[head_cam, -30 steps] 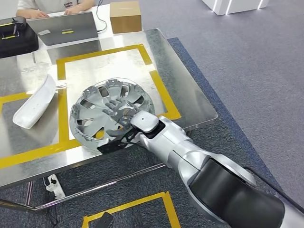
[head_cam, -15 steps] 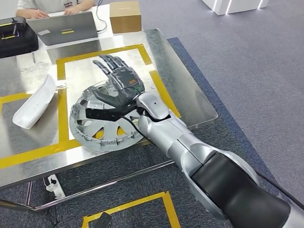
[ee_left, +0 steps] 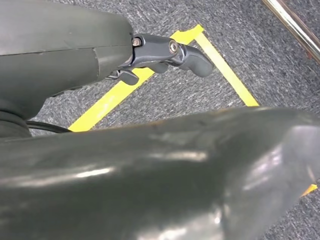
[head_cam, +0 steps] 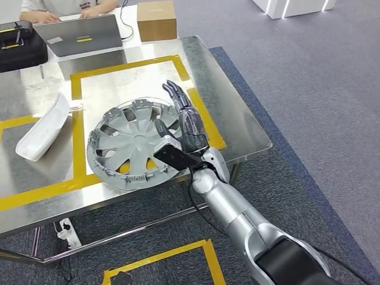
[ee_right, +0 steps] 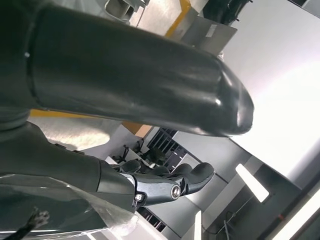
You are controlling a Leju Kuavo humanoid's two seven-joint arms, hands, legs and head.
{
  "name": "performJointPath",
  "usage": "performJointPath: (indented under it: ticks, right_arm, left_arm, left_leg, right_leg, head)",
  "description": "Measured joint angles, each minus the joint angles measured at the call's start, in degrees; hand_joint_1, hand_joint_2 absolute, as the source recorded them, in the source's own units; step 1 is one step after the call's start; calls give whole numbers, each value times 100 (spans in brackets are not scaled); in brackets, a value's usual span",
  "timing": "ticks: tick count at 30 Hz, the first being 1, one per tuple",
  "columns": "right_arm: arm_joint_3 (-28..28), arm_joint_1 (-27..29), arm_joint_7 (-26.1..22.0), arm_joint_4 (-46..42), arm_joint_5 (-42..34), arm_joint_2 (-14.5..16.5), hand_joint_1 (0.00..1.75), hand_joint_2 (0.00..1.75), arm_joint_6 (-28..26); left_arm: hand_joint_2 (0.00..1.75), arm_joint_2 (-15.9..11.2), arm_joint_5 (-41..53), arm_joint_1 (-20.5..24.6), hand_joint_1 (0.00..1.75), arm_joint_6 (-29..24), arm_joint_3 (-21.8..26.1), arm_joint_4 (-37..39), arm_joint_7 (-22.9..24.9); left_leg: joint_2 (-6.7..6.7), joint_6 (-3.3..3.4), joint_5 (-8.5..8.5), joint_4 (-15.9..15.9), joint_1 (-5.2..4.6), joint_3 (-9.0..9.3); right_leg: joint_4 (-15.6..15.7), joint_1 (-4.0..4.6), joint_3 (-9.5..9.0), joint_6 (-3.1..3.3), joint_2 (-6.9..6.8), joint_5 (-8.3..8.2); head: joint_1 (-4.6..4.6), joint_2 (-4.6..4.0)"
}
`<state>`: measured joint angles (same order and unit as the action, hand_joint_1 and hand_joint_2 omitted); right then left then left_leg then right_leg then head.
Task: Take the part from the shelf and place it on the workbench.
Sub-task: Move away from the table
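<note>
Hubcap (head_cam: 131, 144) flat on steel workbench (head_cam: 233, 113), inside yellow tape frame. My right hand (head_cam: 186, 122) raised just beside its rim, fingers spread, holding nothing. My left hand (ee_left: 166, 52): empty, over the floor.

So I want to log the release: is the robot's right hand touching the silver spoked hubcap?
Cannot tell. In the head view the right hand stands open and upright at the silver spoked hubcap's right edge, overlapping the rim, so neither gap nor contact shows.

You cannot see the hubcap's (head_cam: 130, 144) right rim: the right hand (head_cam: 186, 122) covers it. The person (head_cam: 67, 6) is cut off at the head view's top edge.
</note>
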<state>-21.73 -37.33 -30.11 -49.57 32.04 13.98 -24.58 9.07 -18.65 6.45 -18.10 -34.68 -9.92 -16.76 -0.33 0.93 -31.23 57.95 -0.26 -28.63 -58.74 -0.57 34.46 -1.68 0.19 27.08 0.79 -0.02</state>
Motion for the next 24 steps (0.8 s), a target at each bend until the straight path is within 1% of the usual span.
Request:
performJointPath:
  ticks: [4,6,7,9,12,14,17,18,19,20,21,22,23,24]
  right_arm:
    - [7,112,-5,-217,-65,-51,0,0,18]
    - [39,277,-110,-391,-329,-73,0,0,37]
    - [75,464,-211,-566,-563,-86,0,0,48]
    - [170,1104,-461,-1087,-1071,-114,0,0,46]
    - [334,2490,-783,-2049,-1681,-142,0,0,-37]
    - [465,3393,-881,-2564,-1925,-147,0,0,-93]
    - [740,4428,-871,-2908,-2026,-175,0,0,-123]
    - [876,4680,-877,-2918,-2022,-183,0,0,-106]
    - [1056,4891,-898,-2888,-2018,-186,0,0,-44]
    - [1275,5062,-922,-2834,-2011,-186,0,0,67]
    - [1534,5202,-939,-2754,-1992,-180,0,0,210]
    - [1815,5314,-947,-2663,-1961,-171,0,0,347]
    - [2084,5397,-950,-2573,-1923,-157,0,0,454]
    - [2317,5460,-951,-2494,-1886,-142,0,0,525]
  left_arm:
    - [0,0,-20,-8,0,-1,14,0,-11]
    - [0,0,-112,-17,0,-10,56,0,-85]
    - [0,-1,-196,-29,0,-25,98,0,-159]
    - [0,-6,-390,-79,0,-86,220,0,-338]
    - [0,-22,-672,-192,0,-215,449,2,-520]
    - [0,-33,-818,-254,0,-274,600,2,-559]
    - [0,-49,-1015,-314,0,-333,807,3,-577]
    - [0,-51,-1080,-328,0,-366,870,4,-579]
    - [0,-51,-1138,-338,0,-408,934,4,-581]
    - [0,-50,-1180,-347,0,-449,993,5,-581]
    - [0,-47,-1208,-359,0,-485,1048,5,-576]
    - [0,-44,-1222,-371,0,-515,1097,6,-569]
    - [0,-42,-1230,-384,0,-535,1137,7,-561]
    - [0,-40,-1238,-397,0,-548,1169,7,-553]
  left_leg:
    - [0,0,0,0,0,1]
    - [-3,1,0,2,0,3]
    - [-7,3,-2,4,-1,5]
    - [-17,14,-12,8,-3,9]
    - [-25,36,-41,10,-10,10]
    - [-25,58,-61,13,-24,9]
    - [-24,106,-51,5,-46,19]
    - [-20,131,-22,-29,-35,38]
    - [-17,161,9,-71,-21,56]
    - [-13,191,41,-113,-4,71]
    - [-9,207,61,-136,5,78]
    - [-8,217,68,-141,4,74]
    - [-8,219,70,-138,2,69]
    - [-7,218,69,-134,1,68]
  right_leg:
    - [0,1,0,0,0,0]
    - [3,2,-3,0,-5,1]
    - [7,2,-7,-1,-11,3]
    - [15,1,-18,-7,-25,9]
    - [17,-9,-25,-30,-32,28]
    - [19,-23,-28,-48,-31,42]
    - [34,-50,-50,-95,-30,30]
    - [33,-54,-45,-116,-27,45]
    - [-18,-54,-17,-133,-24,111]
    - [-177,-54,59,-146,-21,235]
    - [-454,-56,188,-154,-18,411]
    - [-827,-56,348,-160,-17,600]
    - [-1205,-58,512,-166,-17,748]
    - [-1465,-59,623,-172,-19,811]
  head:
    - [0,0]
    - [-1,0]
    - [-1,0]
    - [0,0]
    - [-1,0]
    - [0,0]
    - [-2,0]
    - [-2,0]
    - [4,0]
    - [12,0]
    - [18,0]
    - [23,0]
    - [24,0]
    - [22,0]
